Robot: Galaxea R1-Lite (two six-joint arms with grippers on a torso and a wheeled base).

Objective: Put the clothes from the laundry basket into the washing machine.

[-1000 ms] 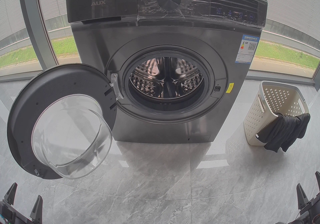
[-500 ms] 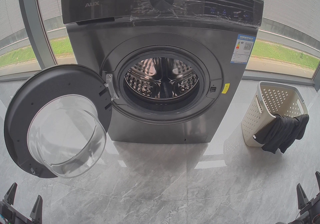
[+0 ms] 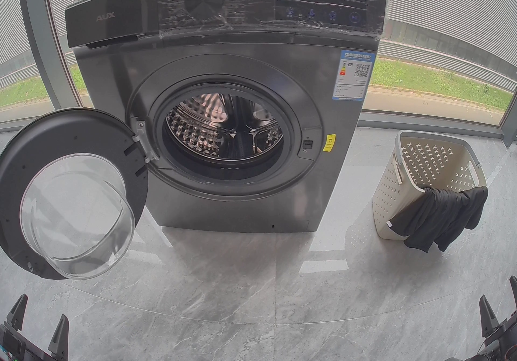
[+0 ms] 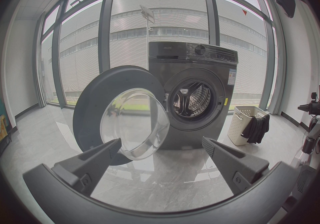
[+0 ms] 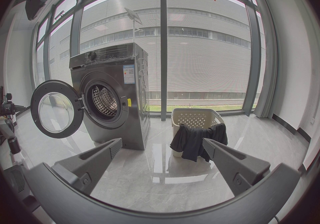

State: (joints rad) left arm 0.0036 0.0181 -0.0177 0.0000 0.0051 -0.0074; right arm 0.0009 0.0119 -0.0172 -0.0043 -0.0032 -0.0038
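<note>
Nearest us, the left gripper [image 4: 160,141] and the right gripper [image 5: 161,141] sit low at either side, each with its fingers spread wide and nothing between them. Bare floor [image 3: 269,292] separates them from everything else. We judge the step in hand to be the approach to the basket [image 3: 388,200], with nothing loaded yet.

The basket stands on the floor to the right of the washer [image 3: 231,211], near it but apart. A black garment [image 3: 439,216] hangs over its near rim, partly inside and partly spilling down the outer wall. We cannot tell whether more clothes lie deeper in.

The right gripper is on that side, so we would use it. We would come in close, drop onto the bunched cloth at the rim rather than the hanging hem, and close on a thick fold so the piece lifts without tipping the basket.

Farther left, the door [image 3: 70,136] stands swung wide open and the drum [image 3: 223,128] looks empty. We should carry the cloth clear of the door and push it well past the lip.
</note>
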